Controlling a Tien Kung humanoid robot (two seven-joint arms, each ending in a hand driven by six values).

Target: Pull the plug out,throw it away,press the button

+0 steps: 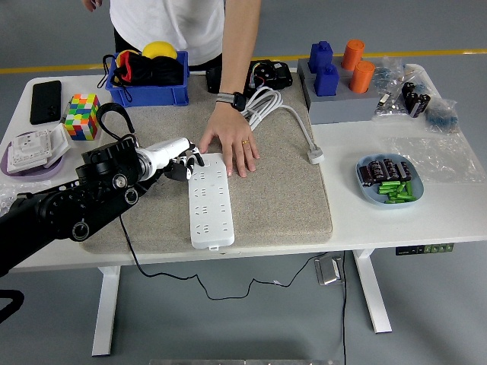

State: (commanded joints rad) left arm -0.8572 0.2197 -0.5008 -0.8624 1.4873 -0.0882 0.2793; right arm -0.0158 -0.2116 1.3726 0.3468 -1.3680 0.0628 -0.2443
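Starting at the left edge of the table (456, 217), we see a white socket block on a purple tray (30, 152), a black phone (44, 101) behind it and a colour cube (82, 115) just beside. Our left arm (68, 209) comes in from the lower left across the grey mat (281, 190), and our left hand (176, 156) sits at the far left corner of the white power strip (207, 199). Its fingers (194, 149) are curled, with the tips touching the strip's top end near the switch; they grasp nothing we can make out. The black plug (176, 172) lies on the mat right under that hand, partly hidden, just off the strip's left side, and its thin black cable (129, 243) runs down over the table's near edge.

Behind the hand stands a blue bin (148, 93) with black and yellow items in it. A person stands at the far side, and the person's hand (230, 141) is pressed flat, fingers spread, on the mat at the strip's far right corner, touching it. The strip's white cord (259, 106) coils behind that hand and ends in a white plug (314, 157) on the mat's right edge.

Farther right are a grey block with blue and orange cylinders (335, 103) and a blue dish of small parts (388, 182). Our right arm is out of sight.
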